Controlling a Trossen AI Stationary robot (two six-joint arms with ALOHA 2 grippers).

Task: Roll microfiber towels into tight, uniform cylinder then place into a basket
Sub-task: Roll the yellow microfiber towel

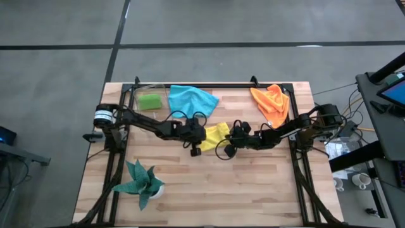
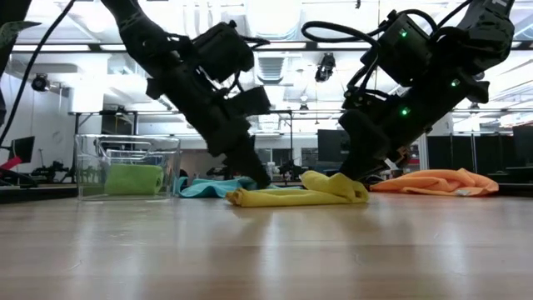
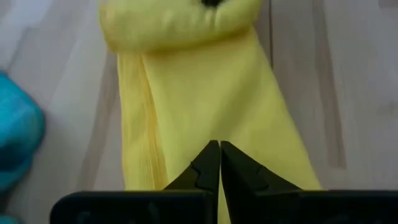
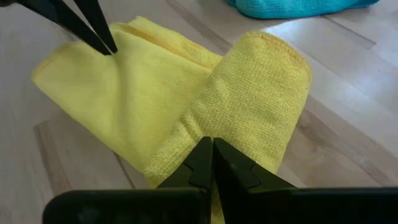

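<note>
The yellow towel (image 1: 216,133) lies at the table's middle, partly rolled: its right end is a thick roll (image 4: 261,93) and its left end lies flat (image 3: 205,106). My left gripper (image 1: 204,135) is shut, its tips on the flat left end. My right gripper (image 1: 228,137) is shut, its tips at the roll. The blue towel (image 1: 192,99) and the orange towel (image 1: 272,102) lie loose at the far side. The lime green towel (image 2: 132,178) sits rolled in the clear basket (image 2: 171,167) at the far left. My left gripper presses its shut fingertips (image 3: 211,163) down on the towel's flat left end (image 4: 121,62), slanting down from the table's left. That end lies flat on the table. My right gripper has its shut fingertips (image 4: 205,158) against the roll's side (image 4: 214,127), slanting down from the table's right. The roll rests on the table and on the towel's flat part.
A dark teal plant in a white pot (image 1: 142,182) stands at the near left. A black metal frame (image 1: 209,85) runs round the table's far and side edges. Bare wood (image 1: 221,183) lies toward the near edge.
</note>
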